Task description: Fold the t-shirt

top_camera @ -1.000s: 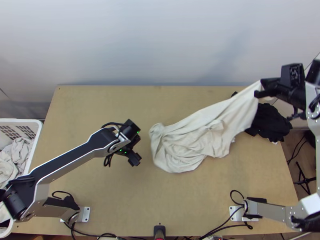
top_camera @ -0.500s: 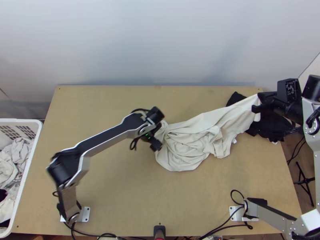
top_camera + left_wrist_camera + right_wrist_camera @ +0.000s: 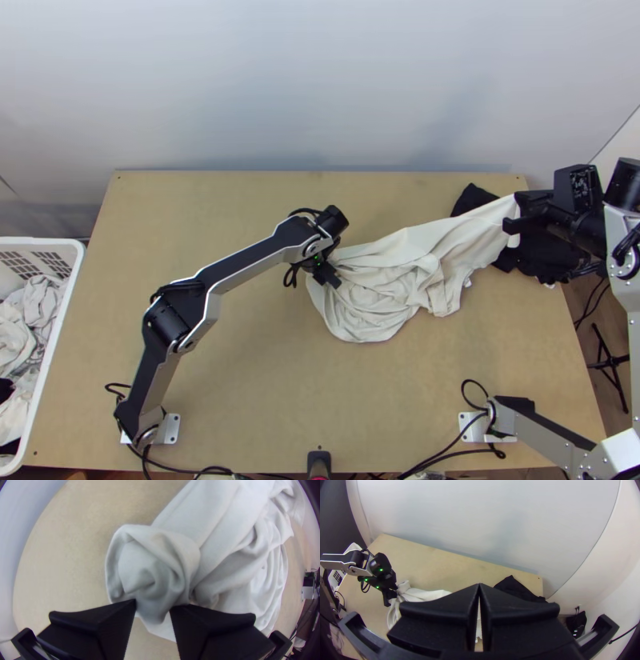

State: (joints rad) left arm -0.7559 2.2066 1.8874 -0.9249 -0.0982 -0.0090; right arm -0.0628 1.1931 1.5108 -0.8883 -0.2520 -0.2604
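Wooden table (image 3: 256,384) — rumpled pale t-shirt (image 3: 400,276), black cloth (image 3: 542,252)

T-shirt (image 3: 384,292): off-white, seemingly plain | other cloth (image 3: 540,250): black | tabletop (image 3: 240,392): light tan | basket (image 3: 72,276): white

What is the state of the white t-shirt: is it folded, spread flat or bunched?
Bunched: the t-shirt lies in a wrinkled heap on the table, with one part stretched out to the right gripper.

Bright, even light; soft shadows on the pale wall (image 3: 320,88); wrist views bend straight edges, darkening corners.
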